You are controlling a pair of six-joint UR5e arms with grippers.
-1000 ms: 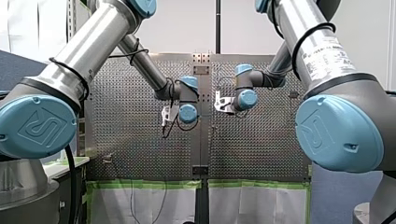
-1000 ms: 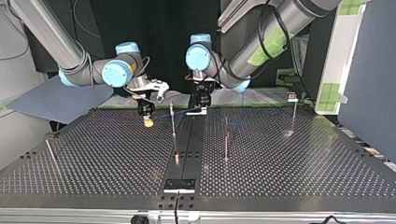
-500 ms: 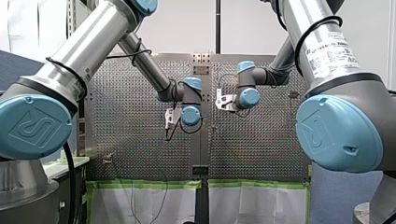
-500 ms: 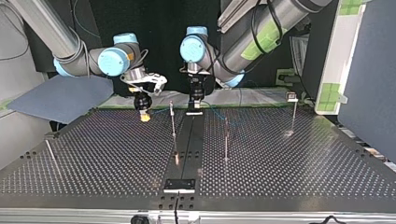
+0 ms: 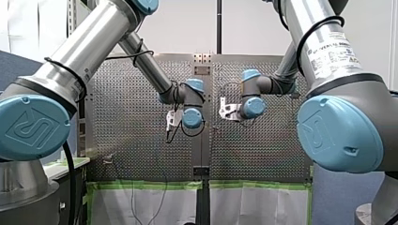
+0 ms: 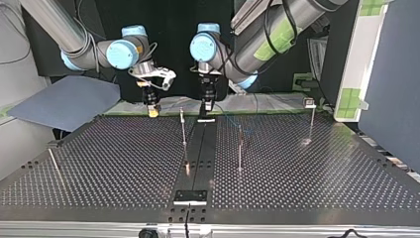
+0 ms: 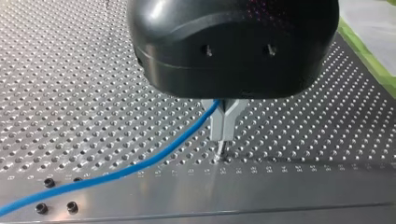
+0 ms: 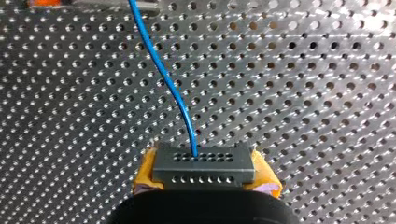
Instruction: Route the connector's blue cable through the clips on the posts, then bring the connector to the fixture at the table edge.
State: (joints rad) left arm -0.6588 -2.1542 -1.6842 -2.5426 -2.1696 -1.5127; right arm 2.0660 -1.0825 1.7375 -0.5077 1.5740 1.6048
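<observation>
In the left wrist view my left gripper (image 7: 223,136) has its thin metal fingers shut on the blue cable (image 7: 140,163), just above the perforated plate. The cable trails away past the fingers over the plate. In the right wrist view my right gripper (image 8: 205,181) holds the dark connector (image 8: 204,163) between its yellow pads (image 8: 145,171). The blue cable (image 8: 163,77) leaves the connector's face and runs ahead. In the top view my right gripper (image 6: 154,110) is at the far left and my left gripper (image 6: 206,112) beside it, over the dark centre strip.
Thin posts stand on the table: one (image 6: 183,128) just ahead of the grippers, one (image 6: 240,148) right of the strip, one with a clip (image 6: 310,104) far right, a leaning one (image 6: 53,159) at the left. A black fixture (image 6: 190,196) sits at the near edge.
In the top view my right gripper has risen and drawn back towards the far edge with the connector. My left gripper has shifted slightly left and up, still shut on the cable.
</observation>
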